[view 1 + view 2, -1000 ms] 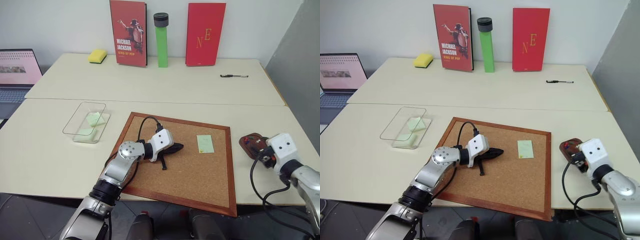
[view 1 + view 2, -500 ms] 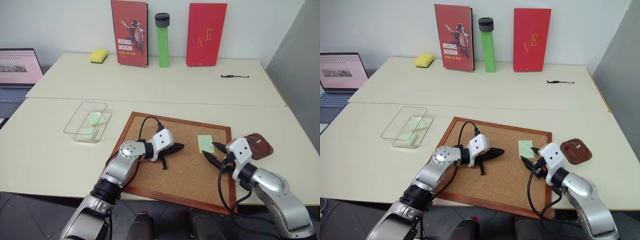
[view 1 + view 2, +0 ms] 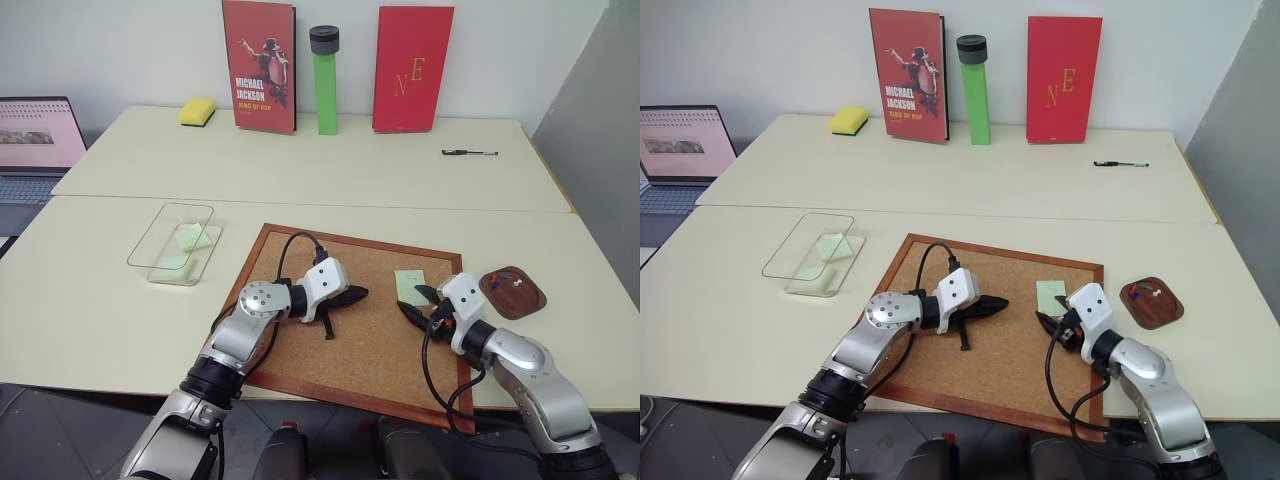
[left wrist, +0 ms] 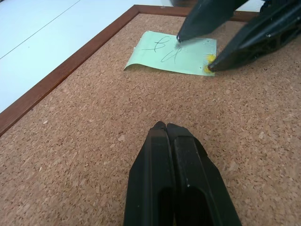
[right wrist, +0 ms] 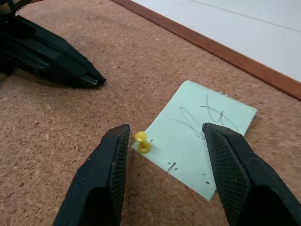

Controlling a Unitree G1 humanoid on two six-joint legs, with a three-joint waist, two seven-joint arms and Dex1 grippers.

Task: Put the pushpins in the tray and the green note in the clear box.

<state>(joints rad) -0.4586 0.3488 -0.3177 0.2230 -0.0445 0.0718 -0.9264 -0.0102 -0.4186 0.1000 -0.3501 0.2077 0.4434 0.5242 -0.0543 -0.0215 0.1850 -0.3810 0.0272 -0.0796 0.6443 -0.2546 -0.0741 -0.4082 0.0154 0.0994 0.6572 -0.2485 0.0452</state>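
Two pale benches [image 3: 330, 170] stood end to end before me, a seam running between them, with a white wall behind and a grey panel on my right. Against the wall leaned a red book [image 3: 258, 66] with a dancer on its cover, a green cylinder [image 3: 324, 82] with a black cap, and a second red book [image 3: 411, 68]. A yellow sponge [image 3: 196, 111] lay near the first book, a black pen [image 3: 469, 152] lay far to the right, and a laptop [image 3: 32, 150] sat open at the left edge.

On the near bench lay the corkboard [image 3: 350, 330], framed in reddish wood. The green note [image 5: 200, 142] lay flat near its right side, with scribbles on it and a yellow pin [image 5: 142, 141] stuck at one corner. My right claw [image 5: 165, 155] was half open, its two tips poised just over the note, one beside the pin and one near the scribbles. My left claw [image 4: 167, 129] rested shut on the cork near the board's middle, pointing toward the note.

The tray [image 3: 512, 293] sat on the bench just right of the board, with small pushpins [image 3: 1140, 291] in it. The clear box [image 3: 174, 243] stood left of the board with pale green slips inside.
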